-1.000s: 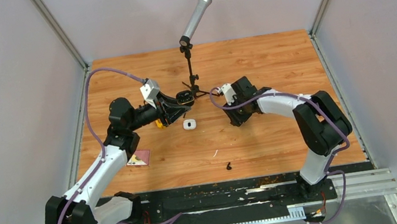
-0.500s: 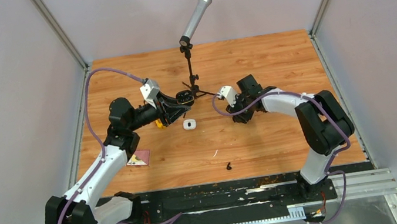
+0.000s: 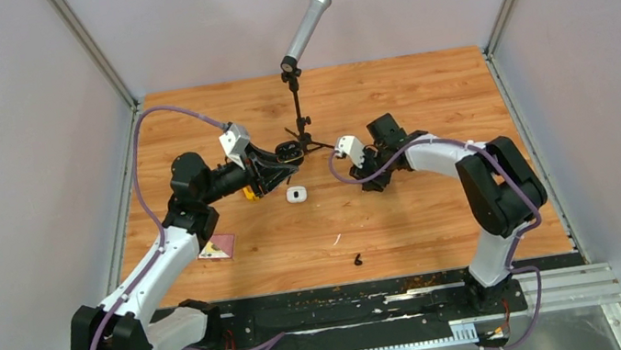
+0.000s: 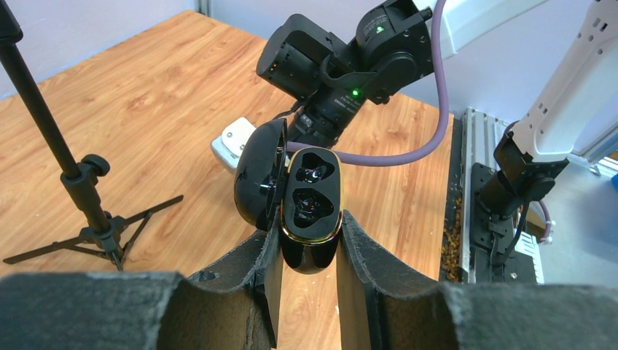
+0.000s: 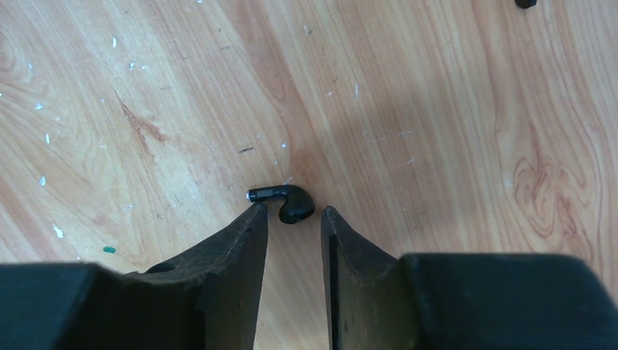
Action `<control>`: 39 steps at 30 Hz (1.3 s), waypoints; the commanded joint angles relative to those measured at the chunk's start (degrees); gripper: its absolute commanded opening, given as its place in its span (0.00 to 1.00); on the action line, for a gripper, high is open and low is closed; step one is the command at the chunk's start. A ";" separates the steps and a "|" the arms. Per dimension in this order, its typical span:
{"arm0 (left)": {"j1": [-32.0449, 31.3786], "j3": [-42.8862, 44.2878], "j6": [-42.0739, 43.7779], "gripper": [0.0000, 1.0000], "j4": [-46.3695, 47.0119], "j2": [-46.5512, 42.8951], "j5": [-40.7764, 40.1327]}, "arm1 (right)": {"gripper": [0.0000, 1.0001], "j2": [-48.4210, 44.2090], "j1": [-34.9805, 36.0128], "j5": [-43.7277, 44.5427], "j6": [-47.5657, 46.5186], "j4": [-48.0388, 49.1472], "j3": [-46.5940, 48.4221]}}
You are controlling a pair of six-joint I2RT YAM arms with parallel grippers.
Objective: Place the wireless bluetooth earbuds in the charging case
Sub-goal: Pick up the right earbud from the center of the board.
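Note:
My left gripper point(image 4: 309, 244) is shut on a glossy black charging case point(image 4: 312, 211), held off the table with its lid point(image 4: 259, 175) swung open to the left. Both gold-rimmed wells show, with dark shiny insides. In the top view this gripper point(image 3: 283, 155) hangs beside the microphone stand's feet. A black earbud point(image 5: 286, 201) lies on the wood right at my right gripper's point(image 5: 293, 213) tips. The jaws stand a little apart, the left fingertip point(image 5: 256, 213) against the stem, not clamped on it. A second black earbud point(image 3: 358, 260) lies near the front edge.
A shut white case point(image 3: 296, 195) lies between the two grippers. The microphone stand point(image 3: 303, 125) with its tripod feet rises just behind them. A pink card point(image 3: 217, 247) lies by the left arm, and a small white sliver point(image 3: 336, 240) lies in front of centre.
My right wrist has shifted a little left and turned over the black earbud. The left gripper and its case have stayed put.

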 commanded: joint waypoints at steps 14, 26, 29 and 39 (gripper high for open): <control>0.34 0.48 -0.28 0.00 2.04 0.19 -0.17 | 0.25 2.69 -0.48 0.22 -2.83 -0.81 2.25; 0.35 0.36 -0.06 0.00 1.58 0.10 -0.12 | 0.00 0.57 -1.05 -0.89 -5.49 -2.75 3.01; 0.37 -0.24 0.10 0.00 1.90 0.10 -0.23 | 0.00 -3.80 -1.07 -0.14 -9.43 -5.67 3.50; -0.70 -1.23 -1.44 0.00 6.66 2.47 -1.94 | 0.00 -28.08 3.55 9.45 -20.61 -15.27 6.16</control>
